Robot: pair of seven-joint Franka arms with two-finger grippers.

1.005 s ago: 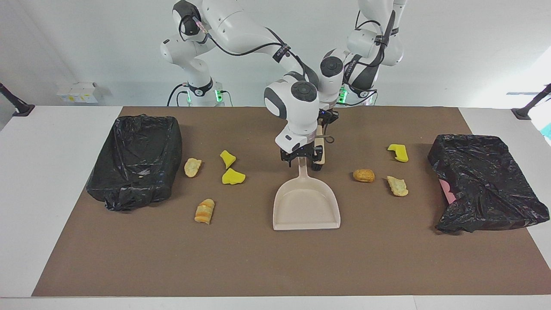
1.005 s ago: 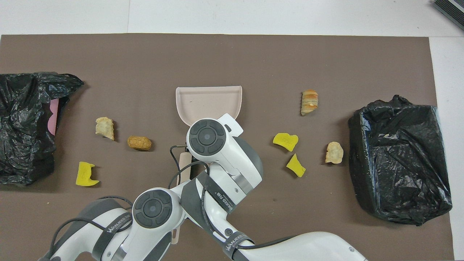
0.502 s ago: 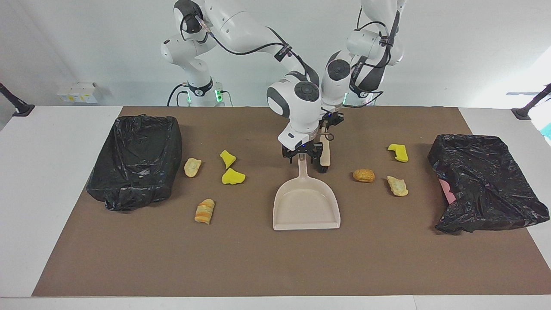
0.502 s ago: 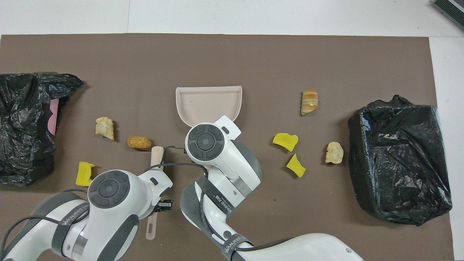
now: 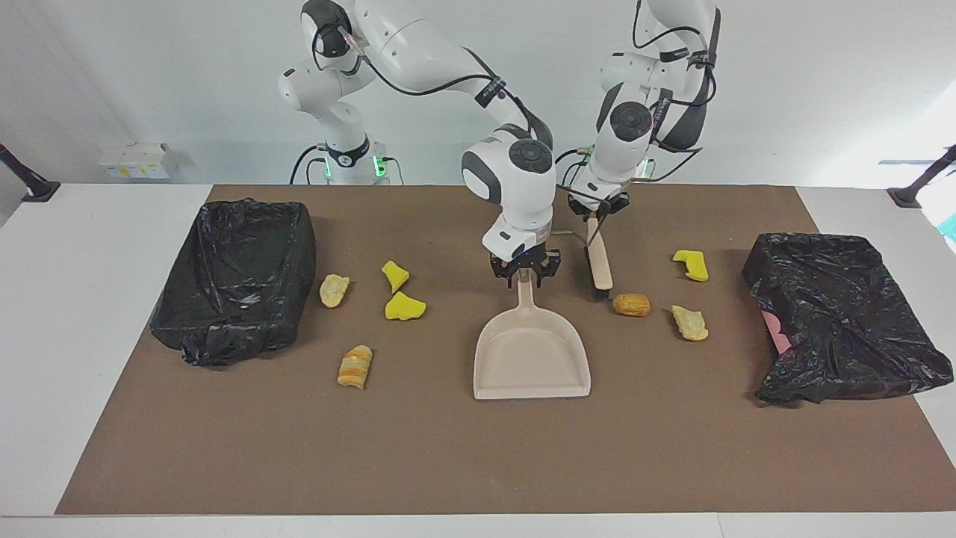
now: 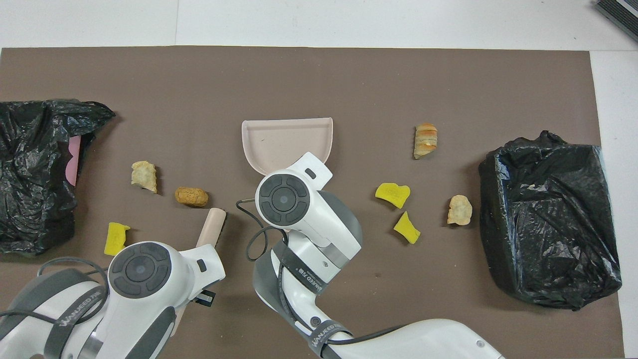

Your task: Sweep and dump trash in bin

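Observation:
The beige dustpan [image 5: 532, 359] lies flat mid-mat, its handle toward the robots. My right gripper [image 5: 526, 273] is down at that handle's end. My left gripper [image 5: 595, 211] is shut on the beige brush [image 5: 600, 267], which hangs tilted with its low end beside a brown trash piece [image 5: 631, 304]. In the overhead view only parts of the brush show past my left wrist. Other trash lies scattered: a tan scrap [image 5: 689, 323] and a yellow chunk [image 5: 692, 264] toward the left arm's end, two yellow chunks [image 5: 405, 307], a tan piece [image 5: 334, 290] and a striped piece [image 5: 355, 366] toward the right arm's end.
A bin lined with a black bag [image 5: 239, 276] stands open at the right arm's end of the brown mat. A second black-bagged bin [image 5: 836, 314] sits at the left arm's end, a pink patch showing under the bag.
My left arm has swung the brush away from the dustpan handle toward its own end of the table, beside the brown piece. The right gripper has stayed at the handle.

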